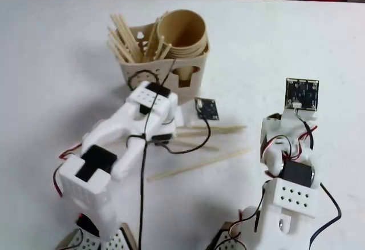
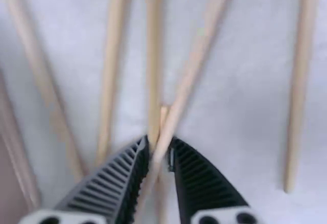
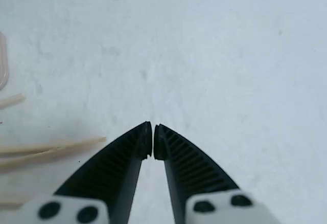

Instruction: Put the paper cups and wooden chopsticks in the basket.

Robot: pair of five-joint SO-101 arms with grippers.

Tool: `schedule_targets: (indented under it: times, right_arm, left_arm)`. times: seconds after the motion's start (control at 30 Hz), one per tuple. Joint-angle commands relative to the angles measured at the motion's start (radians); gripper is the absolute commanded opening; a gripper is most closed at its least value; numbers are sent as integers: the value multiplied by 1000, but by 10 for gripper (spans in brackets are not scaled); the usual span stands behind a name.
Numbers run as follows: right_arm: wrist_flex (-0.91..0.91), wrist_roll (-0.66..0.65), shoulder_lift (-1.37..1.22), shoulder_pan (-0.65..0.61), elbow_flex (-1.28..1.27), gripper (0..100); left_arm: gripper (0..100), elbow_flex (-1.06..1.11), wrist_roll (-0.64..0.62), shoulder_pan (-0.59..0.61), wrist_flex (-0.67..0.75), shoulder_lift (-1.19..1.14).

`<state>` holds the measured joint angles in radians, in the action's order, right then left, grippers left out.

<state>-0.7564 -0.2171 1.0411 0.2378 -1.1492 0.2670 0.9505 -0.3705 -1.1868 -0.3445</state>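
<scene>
A pale basket (image 1: 191,74) at the back of the table holds stacked paper cups (image 1: 182,30) and a bundle of wooden chopsticks (image 1: 122,40). Several loose chopsticks (image 1: 201,163) lie on the white table in front of it. The left arm (image 1: 142,119) bends down over them. In its wrist view my left gripper (image 2: 159,150) is shut on one slanting chopstick (image 2: 191,69), with others (image 2: 111,65) lying alongside. My right gripper (image 3: 153,141) is shut on nothing, low over bare table, with chopstick tips (image 3: 51,150) off to one side.
The right arm (image 1: 288,147) sits folded at the right of the table, apart from the chopsticks. Black cables (image 1: 197,141) from the left arm loop over the loose chopsticks. White table stretches to the left and right of the basket.
</scene>
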Motion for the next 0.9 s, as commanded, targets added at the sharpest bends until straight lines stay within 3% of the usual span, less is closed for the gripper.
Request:
schedule_targets:
  times: [0.0,0.47,0.87]
  right_arm:
    - [19,5,22,13,3,25]
    - [19,5,22,13,3,25]
    - [19,6,22,13,3,25]
  left_arm:
    - [35,-34,-17,-18,9,-1]
    - [24,-121,-72,-22,-137,70]
    - [24,-121,-130,-19,-230,286]
